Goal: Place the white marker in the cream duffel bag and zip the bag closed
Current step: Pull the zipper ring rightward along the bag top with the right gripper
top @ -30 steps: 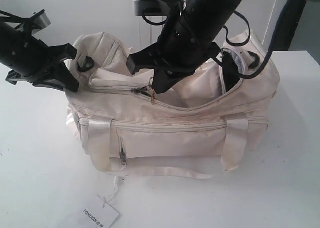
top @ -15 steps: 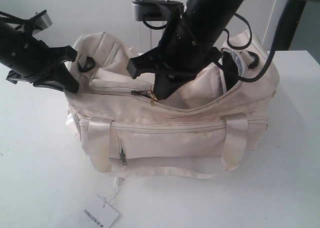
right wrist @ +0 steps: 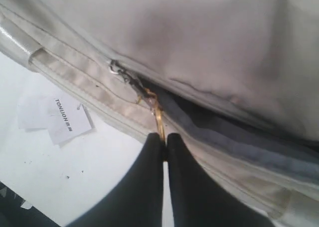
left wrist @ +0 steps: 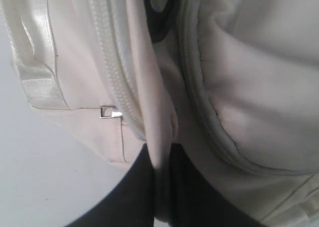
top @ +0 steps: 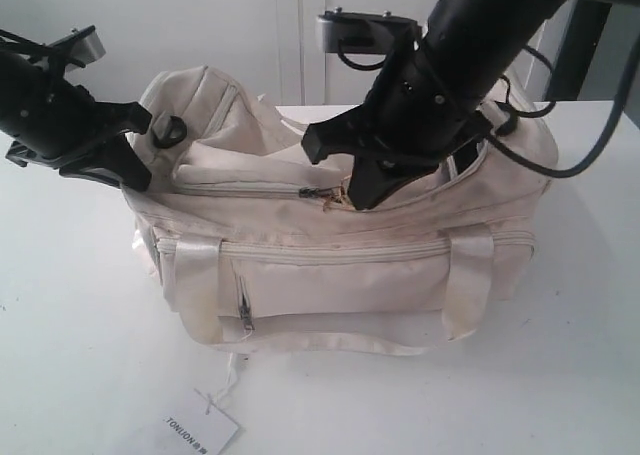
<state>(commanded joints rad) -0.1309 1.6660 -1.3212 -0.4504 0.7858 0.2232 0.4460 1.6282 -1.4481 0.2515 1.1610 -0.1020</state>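
left gripper (left wrist: 160,154) is clamping a fold of the cream duffel bag (top: 340,275) | right gripper (right wrist: 163,138) is pinching the golden zipper pull (right wrist: 158,117), fingers together | bag is lying on the white table (top: 80,335), top zipper partly closed

table (top: 80,375): white, matte | wall (top: 200,25): white, vertical seams (evenly lit)

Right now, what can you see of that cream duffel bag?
The cream duffel bag is soft pale fabric with shiny strap handles, a front zip pocket and a curved top zipper, partly closed. It sits upright on the white table. The right end effector pinches the zipper pull; the left end effector pinches a fold of its fabric.
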